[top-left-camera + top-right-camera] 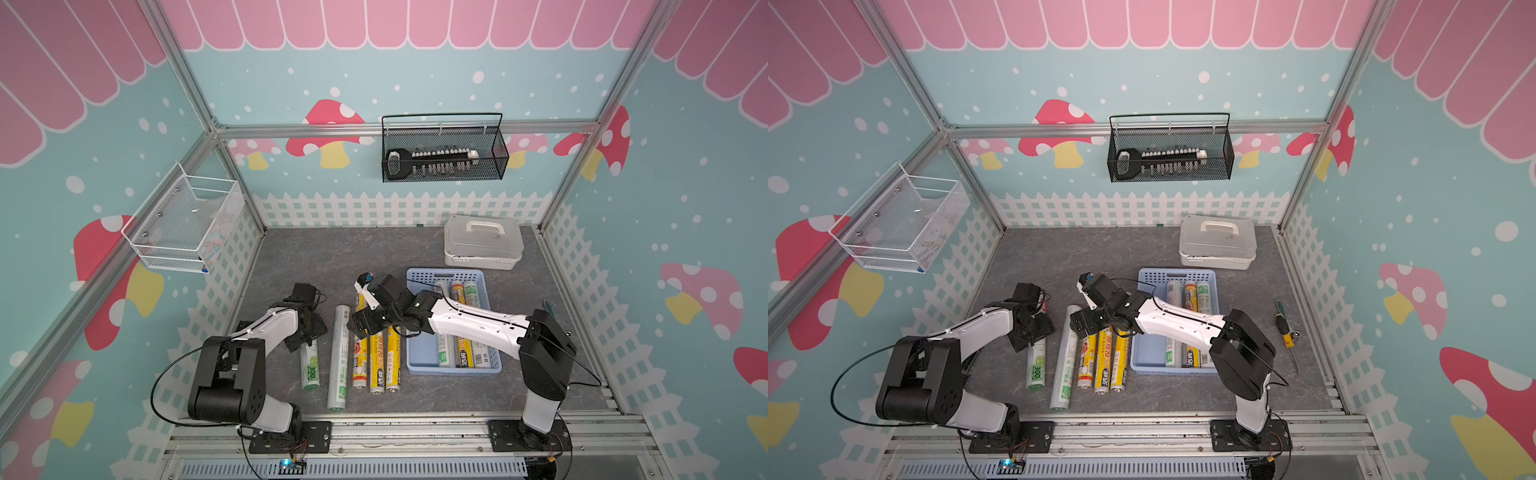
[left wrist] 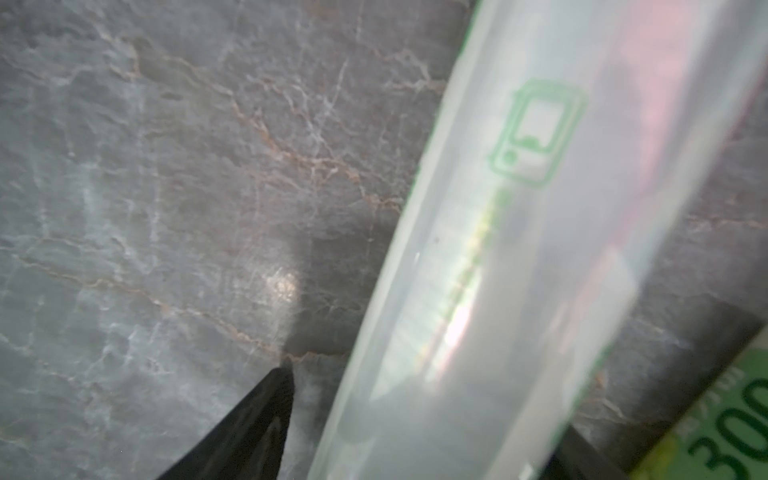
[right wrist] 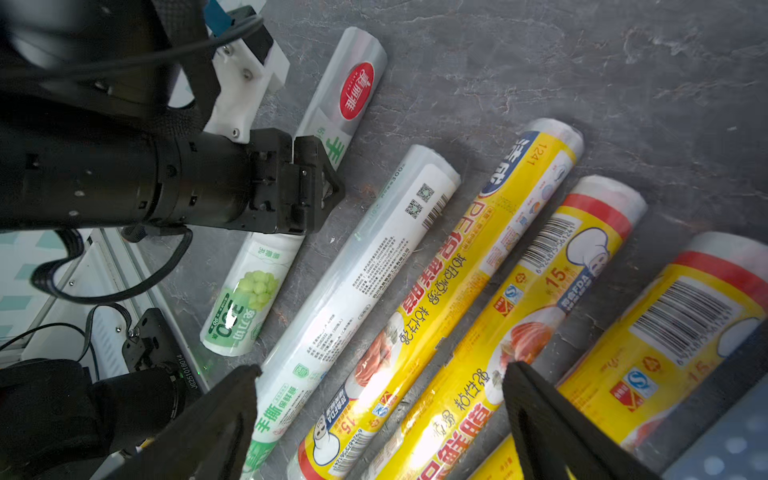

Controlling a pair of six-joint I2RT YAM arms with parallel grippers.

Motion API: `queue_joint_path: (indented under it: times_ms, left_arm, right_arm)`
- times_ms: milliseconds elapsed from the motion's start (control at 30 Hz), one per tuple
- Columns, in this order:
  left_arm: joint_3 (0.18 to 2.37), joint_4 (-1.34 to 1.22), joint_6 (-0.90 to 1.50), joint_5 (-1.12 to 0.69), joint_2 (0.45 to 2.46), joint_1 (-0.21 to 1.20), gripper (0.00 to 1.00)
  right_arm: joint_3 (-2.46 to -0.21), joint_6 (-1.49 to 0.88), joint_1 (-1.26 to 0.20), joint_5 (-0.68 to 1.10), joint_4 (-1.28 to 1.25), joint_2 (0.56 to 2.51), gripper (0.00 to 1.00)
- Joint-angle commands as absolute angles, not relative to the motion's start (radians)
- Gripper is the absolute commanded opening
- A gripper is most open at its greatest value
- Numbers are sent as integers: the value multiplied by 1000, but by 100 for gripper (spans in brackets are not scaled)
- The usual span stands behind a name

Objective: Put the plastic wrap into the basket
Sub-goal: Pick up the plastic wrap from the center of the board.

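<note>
Your left pincer [image 1: 311,333] points down at the grey marble-patterned tabletop [image 1: 316,257] with its fingers spread astride a translucent white roll of plastic wrap with green print [image 2: 498,249]. In the left wrist view a strip of tabletop shows between one black fingertip [image 2: 266,415] and that roll, so nothing is pinched; the top views hide part of this roll under the arm. It is a short white roll with a green label reading 300 [image 1: 310,368]. Your right pincer [image 3: 382,370] hangs over the far part of three yellow printed rolls [image 1: 376,368], fingers wide apart and holding nothing; in the right wrist view two of the yellow rolls show between its fingers. Between the 300 roll and the yellow ones lies a long clear roll with green lettering [image 1: 340,357], all side by side and roughly parallel. The shallow light-blue perforated plastic basket [image 1: 420,353] sits just beside the yellow rolls on your right. Three more rolls [image 1: 457,293] lie along its right half, partly hidden by your right arm.
</note>
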State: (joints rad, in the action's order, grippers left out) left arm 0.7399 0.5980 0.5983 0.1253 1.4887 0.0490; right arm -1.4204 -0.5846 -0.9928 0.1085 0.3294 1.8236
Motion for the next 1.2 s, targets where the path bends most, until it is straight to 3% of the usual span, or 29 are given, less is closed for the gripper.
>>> queue_joint_path:
  times_ms: [0,167,400,533,933,1167]
  left_arm:
    - [739,615,574,114,1491,51,72]
    - [730,623,579,143,1429,52,67]
    - [754,651,577,127,1362,62,40]
    - [768,676,598,132,1273,70,31]
    - [865,735,642,-44,1071,111,19]
    - [975,691,714,-127,1080,287,18]
  right_arm:
    - [-1401,-584,-996,80,343,1782,95]
    - [-1377,-578,-995,45,345,1740,95]
    - [-1343,-571,-994,-4,359,1677,95]
    - [-1321,-574,-992,-26,359,1643,95]
    - [-1261,-572,-980,-119,359,1528,96]
    - [-1172,-590,-938,-163,359,1422,96]
